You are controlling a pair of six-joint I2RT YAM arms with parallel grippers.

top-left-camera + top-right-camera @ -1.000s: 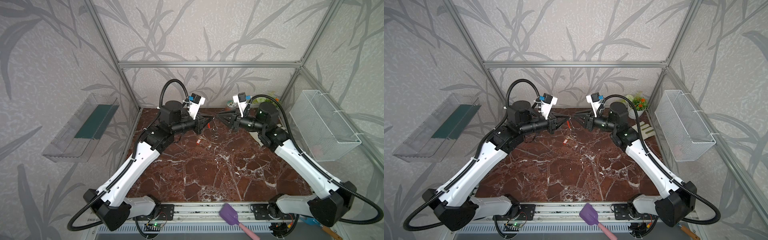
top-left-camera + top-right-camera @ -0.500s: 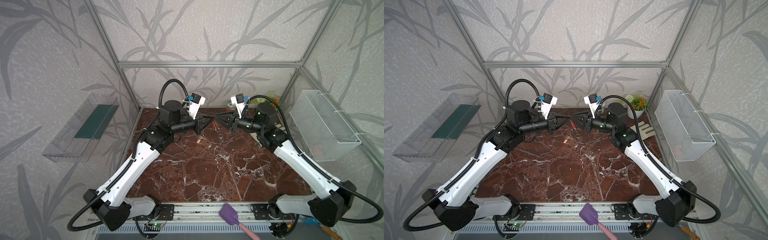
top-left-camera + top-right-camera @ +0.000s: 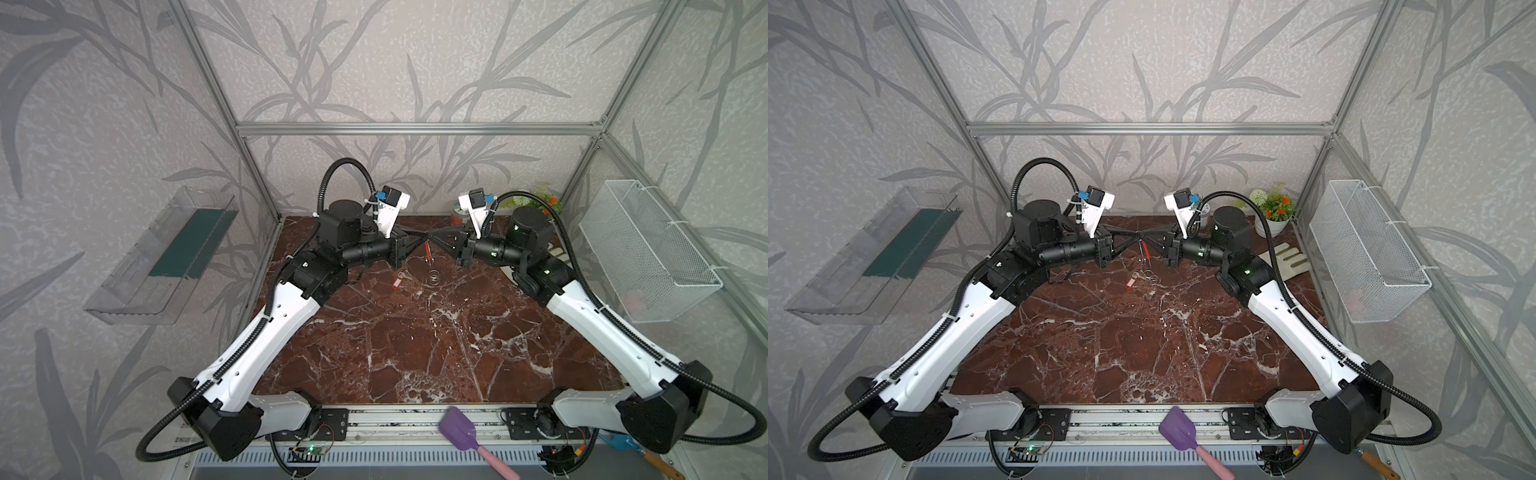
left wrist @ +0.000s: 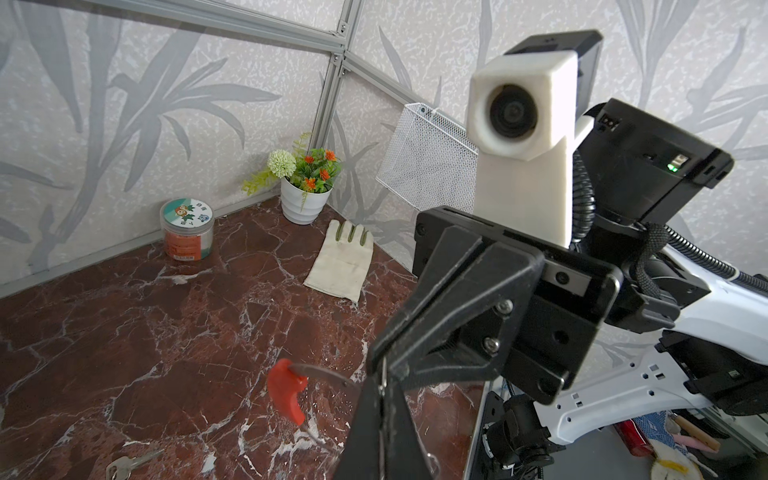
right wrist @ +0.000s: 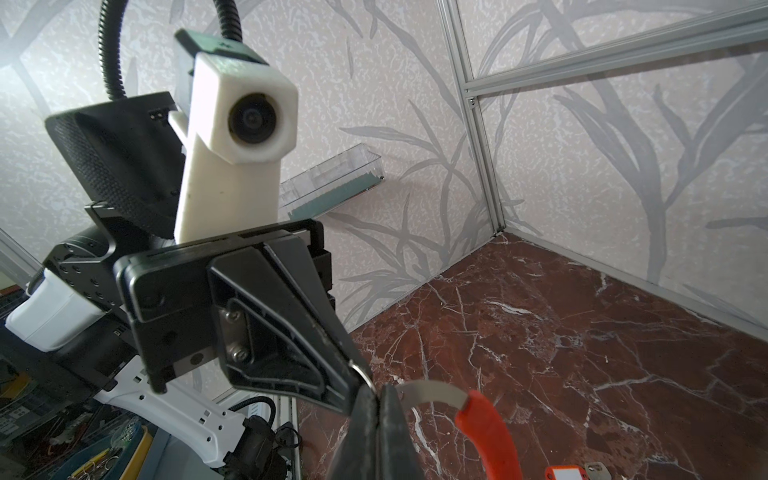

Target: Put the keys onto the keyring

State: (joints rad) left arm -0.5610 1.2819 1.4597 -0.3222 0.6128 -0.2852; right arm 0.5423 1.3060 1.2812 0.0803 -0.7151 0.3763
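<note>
The keyring hangs above the back middle of the table, its red section (image 3: 427,249) (image 3: 1145,250) drooping under the two meeting grippers. My left gripper (image 3: 424,237) (image 4: 384,386) is shut on the silvery band near the red section (image 4: 286,395). My right gripper (image 3: 433,237) (image 5: 376,395) faces it tip to tip. It is shut on the band where it leaves the red section (image 5: 490,428). The keys, a red-orange tag with a white face (image 3: 398,282) (image 3: 1131,283) (image 5: 565,471), lie on the marble below, apart from both grippers.
Small silver rings (image 3: 433,275) hang from the keyring, and a silver key (image 4: 124,461) lies beside the tag. A jar (image 4: 187,235), flower pot (image 4: 301,199) and glove (image 4: 340,262) occupy the back right corner. A wire basket (image 3: 644,253) hangs right, a clear shelf (image 3: 166,257) left. A purple spatula (image 3: 459,428) rests on the front rail.
My right gripper has moved left to meet the left one and closed its jaws on the keyring band. The left gripper has kept its grip and barely moved.
</note>
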